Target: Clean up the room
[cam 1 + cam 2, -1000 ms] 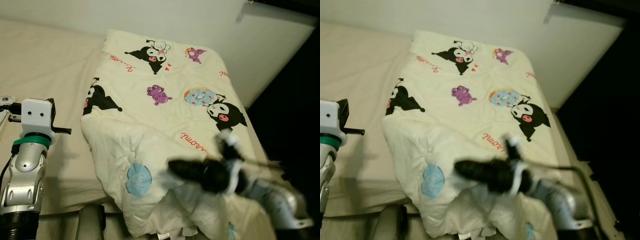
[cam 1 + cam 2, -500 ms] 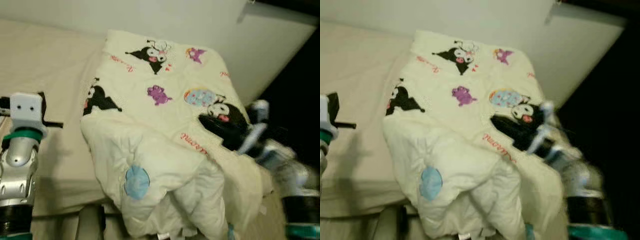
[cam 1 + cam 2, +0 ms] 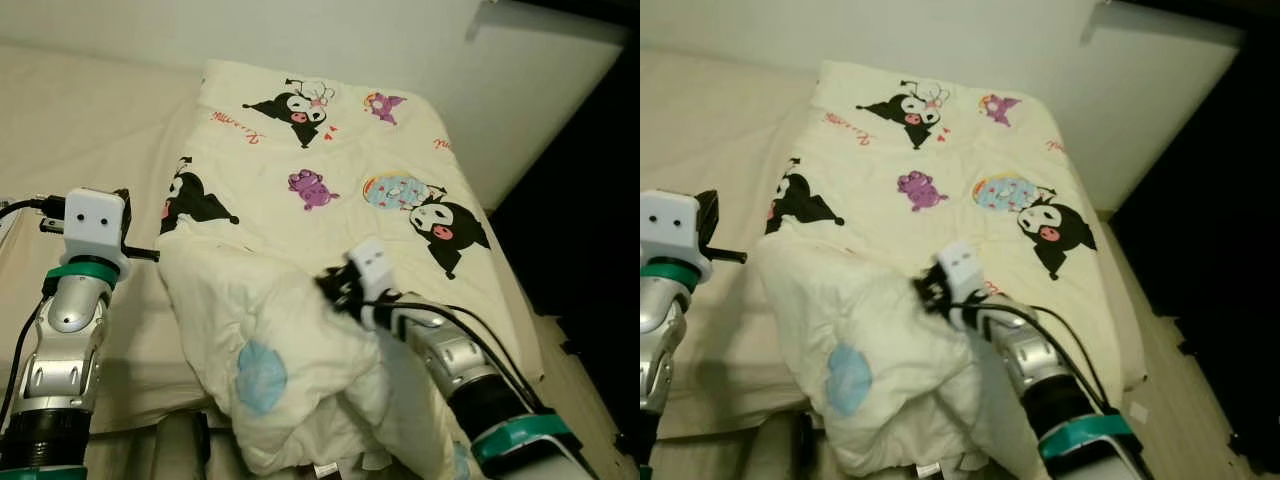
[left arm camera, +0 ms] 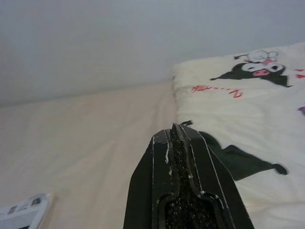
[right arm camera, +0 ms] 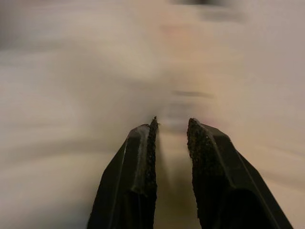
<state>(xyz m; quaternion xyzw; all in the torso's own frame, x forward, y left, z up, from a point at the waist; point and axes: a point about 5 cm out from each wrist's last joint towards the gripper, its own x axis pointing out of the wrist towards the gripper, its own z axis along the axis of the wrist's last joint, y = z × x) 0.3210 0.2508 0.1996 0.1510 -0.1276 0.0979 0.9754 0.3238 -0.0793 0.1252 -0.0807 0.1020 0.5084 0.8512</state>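
Note:
A cream blanket (image 3: pixel 330 160) printed with black cartoon figures lies spread over the bed, and its near end is bunched into a thick fold (image 3: pixel 270 360). My right gripper (image 3: pixel 328 287) is moving fast above that fold, its fingers mostly hidden by its white wrist block. In the right wrist view the right gripper (image 5: pixel 171 125) is open by a narrow gap over blurred cream fabric. My left gripper (image 4: pixel 174 128) is shut on nothing. It hovers over the bare mattress just left of the blanket's edge (image 4: pixel 190 124).
The beige mattress (image 3: pixel 90 130) stretches to the left, with a white wall (image 3: pixel 350 40) behind the bed. Dark floor (image 3: pixel 590 250) lies to the right of the bed. A small white printed item (image 4: pixel 24 210) rests on the mattress near my left arm. A grey object (image 3: pixel 180 440) stands below the bed's near edge.
My right arm swung from the blanket's right side back left and is now moving above the bunched fold. The left arm shifted slightly toward the blanket.

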